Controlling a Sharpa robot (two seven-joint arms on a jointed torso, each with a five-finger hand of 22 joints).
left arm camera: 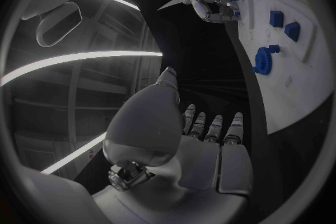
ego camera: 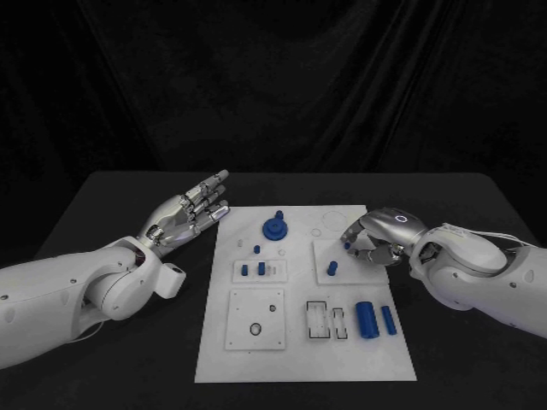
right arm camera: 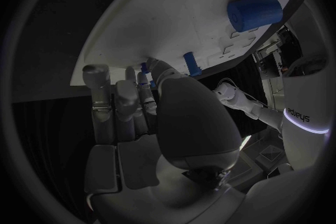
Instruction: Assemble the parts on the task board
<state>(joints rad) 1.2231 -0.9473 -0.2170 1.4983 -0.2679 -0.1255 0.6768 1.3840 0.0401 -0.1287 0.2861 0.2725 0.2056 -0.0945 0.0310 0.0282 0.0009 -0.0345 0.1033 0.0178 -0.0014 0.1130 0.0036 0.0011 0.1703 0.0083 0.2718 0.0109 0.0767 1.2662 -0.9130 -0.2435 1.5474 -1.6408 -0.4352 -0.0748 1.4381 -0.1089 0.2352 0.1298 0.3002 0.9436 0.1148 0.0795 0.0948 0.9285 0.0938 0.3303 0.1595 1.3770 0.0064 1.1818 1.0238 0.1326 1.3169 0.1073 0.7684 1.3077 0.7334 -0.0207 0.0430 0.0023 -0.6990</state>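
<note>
- The black table (ego camera: 126, 192) carries the white task board (ego camera: 301, 350) at its middle, lying flat between the two arms.
- The left hand (ego camera: 190, 213) hovers over bare table just beside the board's left edge, fingers straight and apart, holding nothing.
- The right hand (ego camera: 379, 237) is curled down over the board's upper right square plate; its fingertips seem to pinch a small blue peg (right arm camera: 144, 74), though the grip is partly hidden, so I cannot tell for sure.
- A thick blue cylinder (ego camera: 365, 319) and a thinner blue rod (ego camera: 388, 319) lie side by side near the board's right edge, loose.
- A blue gear (ego camera: 275, 228) sits at the board's upper middle, with a short blue pin (ego camera: 332, 268) standing on the square plate near the right hand.
- These parts look like rigid, light plastic: smooth and prone to rolling, best pinched across the middle of the barrel, kept upright for insertion.
</note>
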